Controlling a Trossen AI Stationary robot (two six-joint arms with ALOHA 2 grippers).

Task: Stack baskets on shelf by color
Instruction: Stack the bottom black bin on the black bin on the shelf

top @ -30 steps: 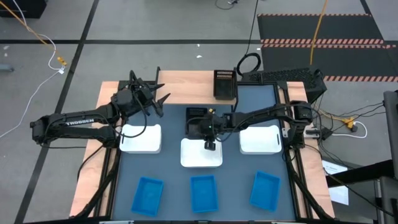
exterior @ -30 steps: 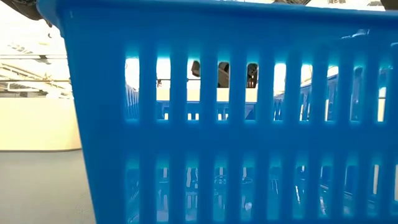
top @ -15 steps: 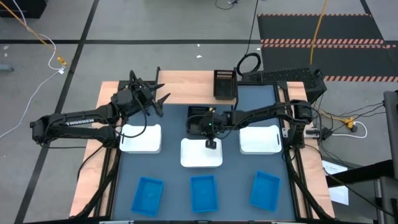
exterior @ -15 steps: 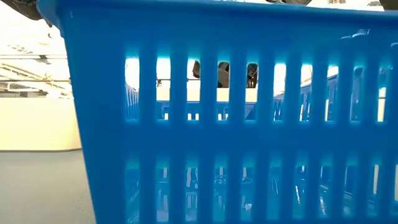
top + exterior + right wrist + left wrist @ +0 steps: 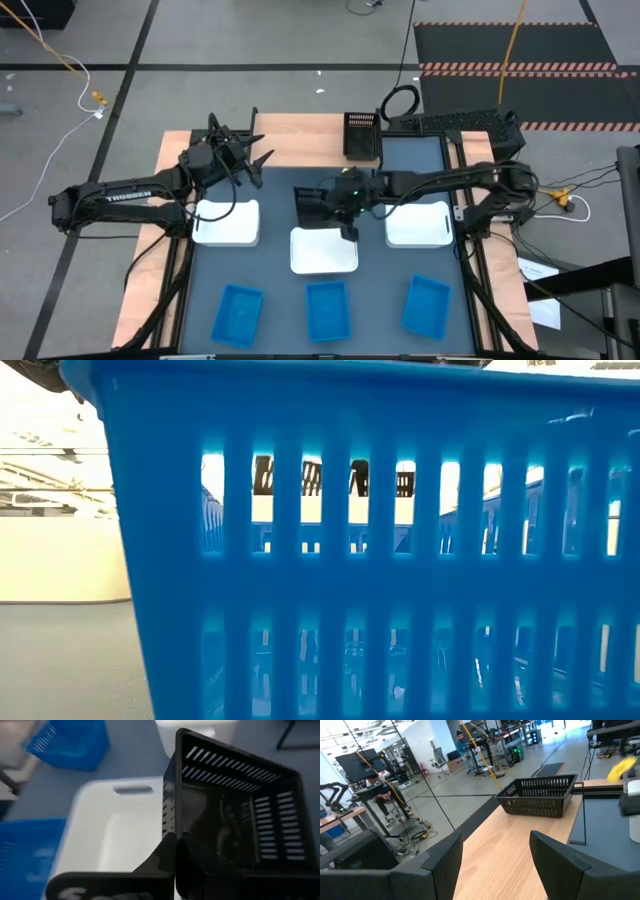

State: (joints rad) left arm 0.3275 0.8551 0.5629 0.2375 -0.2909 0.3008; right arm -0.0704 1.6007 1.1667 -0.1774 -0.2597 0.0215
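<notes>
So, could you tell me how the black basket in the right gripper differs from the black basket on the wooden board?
The black basket in the right gripper is tilted and lifted over the blue tabletop; the black basket on the wooden board rests flat and level. The right gripper is shut on the first one's wall, while nothing touches the second. The first hangs beside the middle white basket; the second stands alone. Both are black with slotted sides.

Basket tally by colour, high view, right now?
Blue baskets: 3, front row
White baskets: 3, middle row
Black baskets: 2 visible, one on the wood shelf, one in the right gripper at
Total: 8 baskets visible
</notes>
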